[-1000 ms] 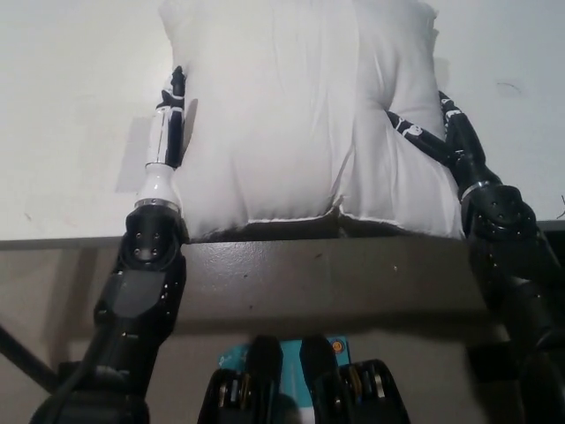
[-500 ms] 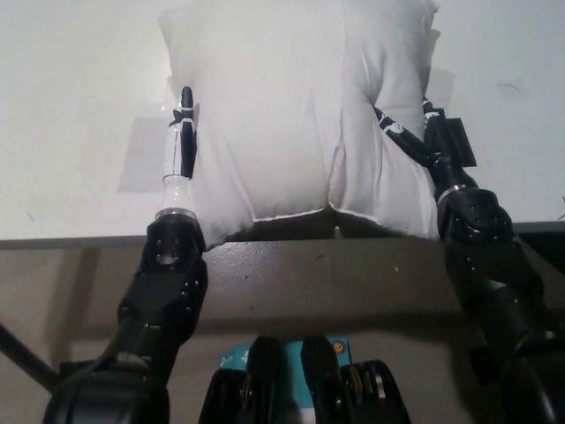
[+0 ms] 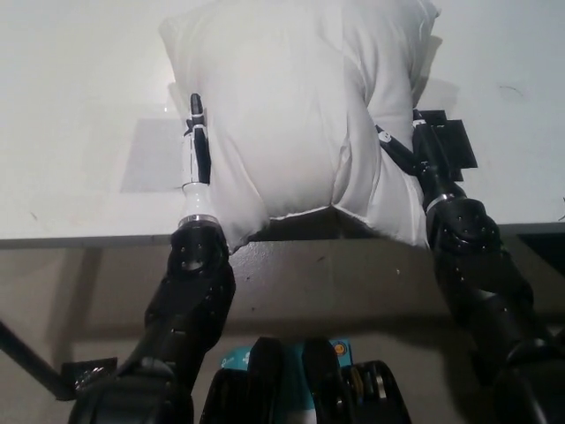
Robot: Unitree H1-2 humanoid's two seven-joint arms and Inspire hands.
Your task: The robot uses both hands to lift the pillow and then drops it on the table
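One plump white fabric pillow sits at the near edge of the white desk. White left hand presses its left side, black right hand its right, both clamping the pillow between them.

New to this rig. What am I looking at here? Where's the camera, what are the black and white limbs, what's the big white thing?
This is one view from a camera on a humanoid robot's head, looking steeply down. The limbs are its own arms. The white left robot hand presses against one side of a large white pillow; the black right robot hand presses into the other side, denting the fabric. The pillow is squeezed between them, over the near edge of a white table. The view does not show whether the pillow touches the table or hangs just above it.
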